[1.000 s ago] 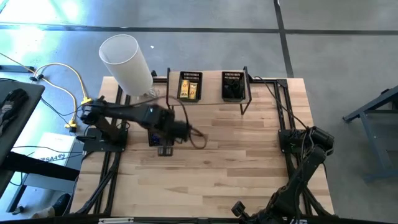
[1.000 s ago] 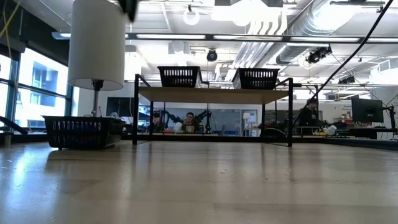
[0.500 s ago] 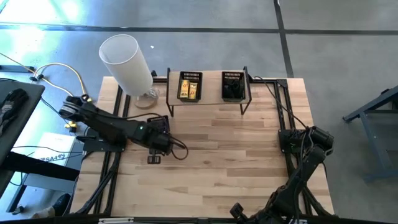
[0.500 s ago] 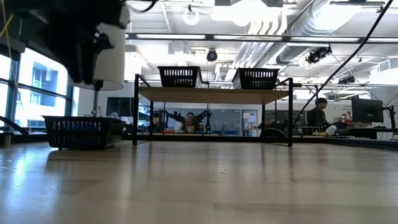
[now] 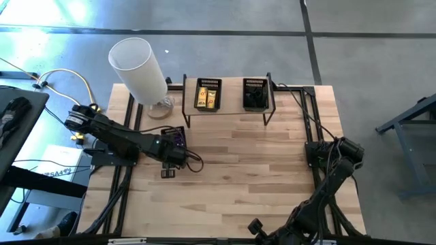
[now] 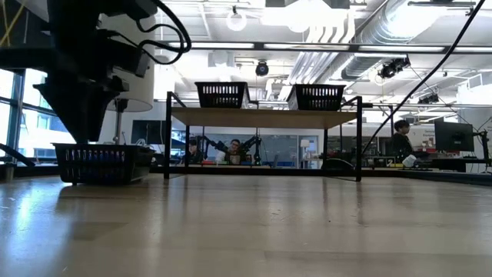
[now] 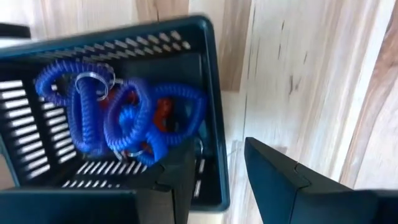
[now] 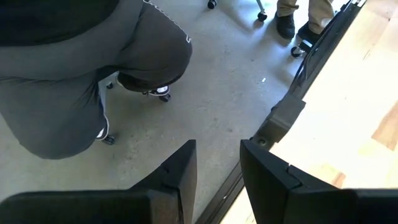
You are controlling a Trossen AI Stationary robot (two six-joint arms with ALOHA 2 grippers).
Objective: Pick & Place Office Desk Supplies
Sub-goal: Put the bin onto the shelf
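High view: the left gripper (image 5: 178, 157) hovers at the near corner of the black mesh tray (image 5: 172, 134) on the table (image 5: 272, 170), fingers parted with nothing between them. Blue and red coiled band loops (image 7: 121, 115) lie inside this tray. The right gripper (image 8: 217, 171), likewise parted and empty, waits well apart from the tray, off the table's edge.

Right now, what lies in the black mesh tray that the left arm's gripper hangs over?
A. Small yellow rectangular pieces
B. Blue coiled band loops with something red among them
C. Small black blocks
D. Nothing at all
B: the left wrist view shows blue coiled band loops with a red piece among them inside the black mesh tray, with the left gripper empty above its edge.
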